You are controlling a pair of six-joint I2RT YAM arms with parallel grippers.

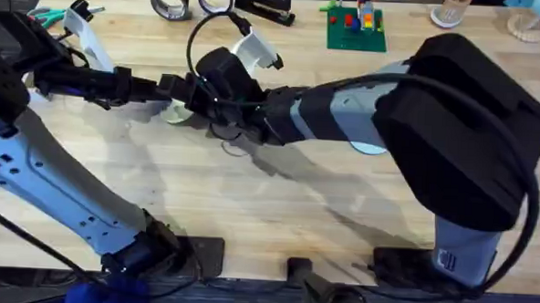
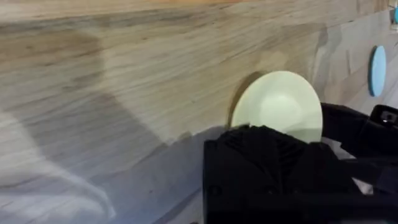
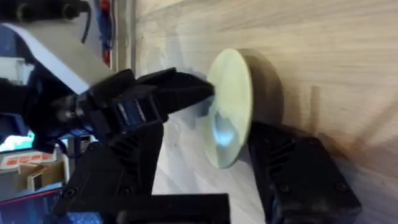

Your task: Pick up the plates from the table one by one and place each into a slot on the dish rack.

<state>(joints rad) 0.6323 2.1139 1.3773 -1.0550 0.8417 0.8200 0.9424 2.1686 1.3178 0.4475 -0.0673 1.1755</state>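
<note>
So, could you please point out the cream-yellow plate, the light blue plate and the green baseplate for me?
cream-yellow plate [image 2: 280, 106], left wrist view, middle of its face.
light blue plate [image 2: 377, 70], left wrist view, centre of its face.
green baseplate [image 1: 339, 33], overhead view, bare left part.

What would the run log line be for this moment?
left gripper: shut on pale cream-yellow round plastic plate, held on edge | right gripper: beside plate | light blue plate: on wooden table

Grey-and-black arms [image 1: 345, 114] (looping black cables)
</note>
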